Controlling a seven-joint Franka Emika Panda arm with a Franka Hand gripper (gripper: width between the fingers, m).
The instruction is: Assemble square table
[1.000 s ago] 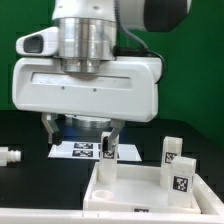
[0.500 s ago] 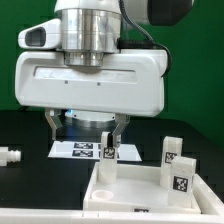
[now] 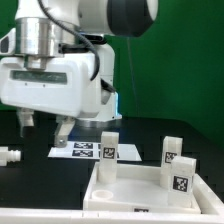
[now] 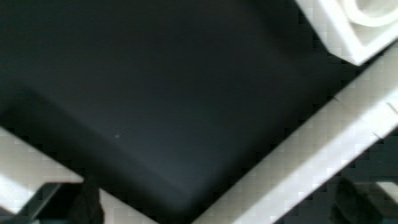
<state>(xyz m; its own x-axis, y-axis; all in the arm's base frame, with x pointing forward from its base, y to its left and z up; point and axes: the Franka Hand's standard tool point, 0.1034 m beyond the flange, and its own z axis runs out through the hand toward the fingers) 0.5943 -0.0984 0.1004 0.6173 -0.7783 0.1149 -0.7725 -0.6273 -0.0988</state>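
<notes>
The white square tabletop [image 3: 132,188] lies at the front right of the exterior view, sockets up. One white tagged leg [image 3: 108,147] stands upright at its far left corner, free of my gripper. Two more tagged legs [image 3: 172,151] [image 3: 181,180] stand at its right side. My gripper [image 3: 43,125] is open and empty; it hangs above the black table, left of the standing leg and apart from it. The wrist view is blurred: dark table, slanting white edges [image 4: 306,135] that I cannot name, and dark fingertips [image 4: 43,206] at the corners with nothing between them.
The marker board [image 3: 82,150] lies on the black table [image 3: 30,175] behind the tabletop. A small white untagged peg [image 3: 8,156] lies at the exterior view's far left. A green wall stands behind.
My gripper was open near the leg at the tabletop's far left corner before. It has swung to the exterior view's left. The leg stays standing.
</notes>
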